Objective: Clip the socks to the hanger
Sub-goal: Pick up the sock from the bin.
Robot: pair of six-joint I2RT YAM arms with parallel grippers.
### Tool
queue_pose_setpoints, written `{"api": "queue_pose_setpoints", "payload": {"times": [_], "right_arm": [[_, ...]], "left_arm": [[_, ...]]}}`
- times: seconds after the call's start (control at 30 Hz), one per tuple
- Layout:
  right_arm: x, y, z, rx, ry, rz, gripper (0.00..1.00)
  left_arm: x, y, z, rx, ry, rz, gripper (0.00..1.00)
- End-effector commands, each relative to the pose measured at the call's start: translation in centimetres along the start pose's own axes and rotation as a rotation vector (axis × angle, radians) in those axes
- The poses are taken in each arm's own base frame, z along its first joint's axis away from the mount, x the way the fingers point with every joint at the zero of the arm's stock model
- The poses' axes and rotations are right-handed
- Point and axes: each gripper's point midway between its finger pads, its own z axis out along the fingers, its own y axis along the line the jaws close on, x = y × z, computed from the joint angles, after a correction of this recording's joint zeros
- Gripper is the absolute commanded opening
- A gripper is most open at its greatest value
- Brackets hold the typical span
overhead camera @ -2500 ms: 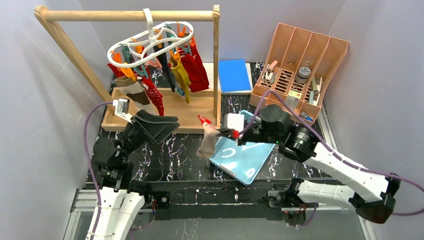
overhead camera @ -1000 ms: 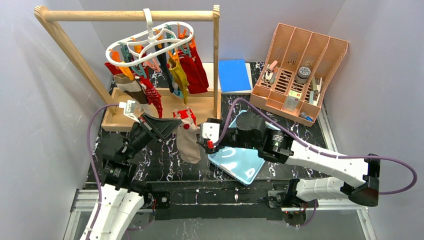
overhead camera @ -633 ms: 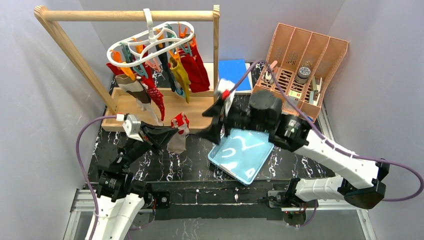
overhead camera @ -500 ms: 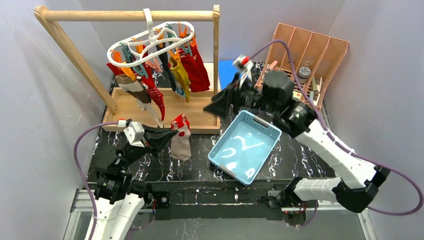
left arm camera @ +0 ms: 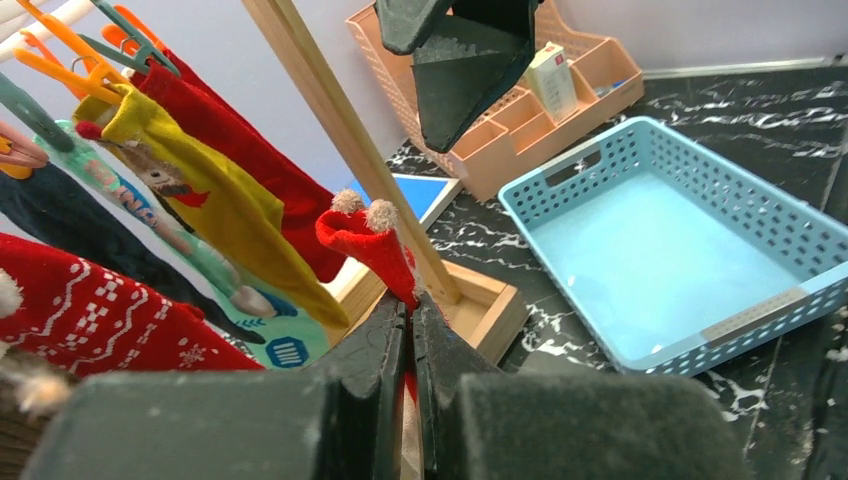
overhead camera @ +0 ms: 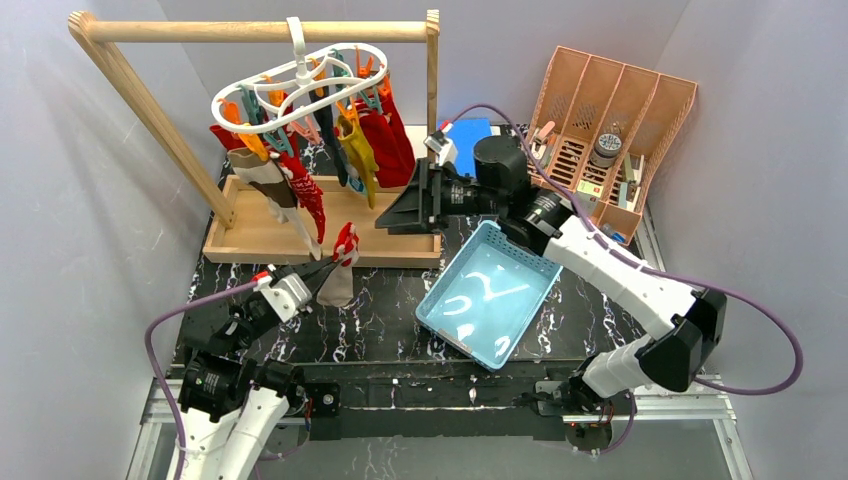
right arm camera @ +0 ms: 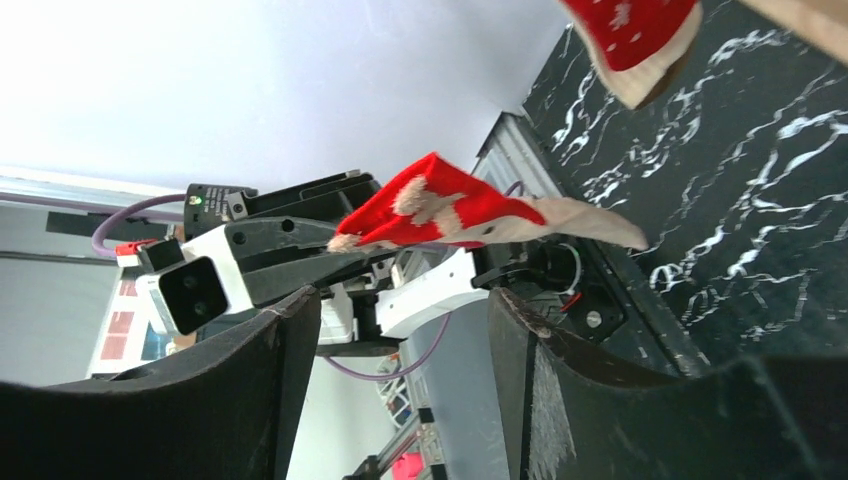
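Note:
The white ring hanger hangs by its hook from the wooden rail, with several socks clipped under it. My left gripper is shut on the cuff of a red and beige sock, held high in front of the rack. In the left wrist view the red cuff sticks up from between the shut gripper, with the hung mustard sock behind it. My right gripper stands open and empty beside the rack's right post. In the right wrist view, the held sock shows beyond the open gripper.
A light wooden rack with a tray base stands at the back left. A light blue basket lies right of centre. At the back right are a peach organiser and a blue pad.
The right gripper let go of the sock, swung up and back, then came left to the rack's post. The left gripper took the sock and sank a little.

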Motion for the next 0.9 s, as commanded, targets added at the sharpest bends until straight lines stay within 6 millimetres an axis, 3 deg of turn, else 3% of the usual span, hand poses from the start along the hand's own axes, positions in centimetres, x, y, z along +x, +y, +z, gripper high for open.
{"api": "queue_pose_setpoints", "payload": {"times": [0.0,0.3,0.53,0.63,0.83,0.87], "right_arm": [[0.0,2.7,1.6,-0.053,0.009,0.012,0.68],[1.4,2.4,5.7,-0.036,0.072,0.040,0.61],[1.4,1.6,6.7,-0.023,0.055,0.074,0.54],[1.2,1.7,6.7,-0.025,0.042,0.068,0.41],[1.4,1.7,6.2,-0.018,0.038,0.035,0.01],[1.4,1.5,6.0,-0.004,0.035,0.015,0.01]], "left_arm": [[0.6,0.6,-0.3,-0.020,0.030,0.118,0.00],[0.5,0.7,-0.3,-0.012,0.036,0.166,0.00],[0.0,0.6,-0.4,-0.008,0.027,0.169,0.00],[-0.1,0.6,-0.5,-0.011,0.026,0.164,0.00],[0.1,0.5,-0.7,-0.021,0.033,0.141,0.00],[0.2,0.5,-0.7,-0.024,0.035,0.128,0.00]]}}
